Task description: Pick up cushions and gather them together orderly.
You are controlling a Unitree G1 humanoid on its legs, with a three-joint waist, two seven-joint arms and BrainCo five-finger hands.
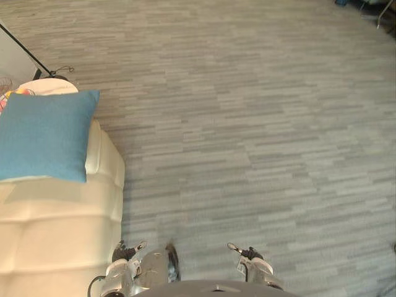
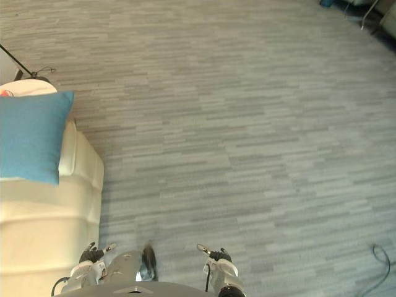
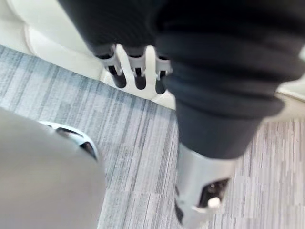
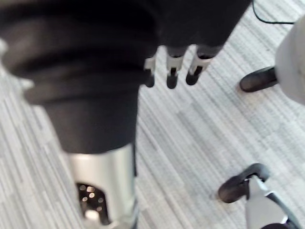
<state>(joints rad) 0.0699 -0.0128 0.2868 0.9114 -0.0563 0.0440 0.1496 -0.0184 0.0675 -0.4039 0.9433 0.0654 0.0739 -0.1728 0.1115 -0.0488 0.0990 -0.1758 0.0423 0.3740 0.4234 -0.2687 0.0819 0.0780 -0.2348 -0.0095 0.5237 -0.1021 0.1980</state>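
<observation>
A blue cushion [image 1: 44, 135] lies flat on the cream sofa [image 1: 55, 229] at the left. A bit of colourful fruit [image 1: 17, 92] peeks out behind its far corner, mostly hidden. My left hand [image 3: 138, 71] hangs beside the sofa's front edge over the carpet, fingers straight and empty; in the left eye view it sits at the bottom [image 1: 124, 255], well short of the blue cushion. My right hand [image 4: 171, 71] hangs over bare carpet with relaxed fingers and holds nothing; it appears low in the left eye view [image 1: 250, 255].
Grey striped carpet [image 1: 247, 124] stretches ahead and to the right. A black stand leg [image 1: 28, 52] slants in at the far left behind the sofa. Furniture legs [image 1: 383, 12] stand in the far right corner.
</observation>
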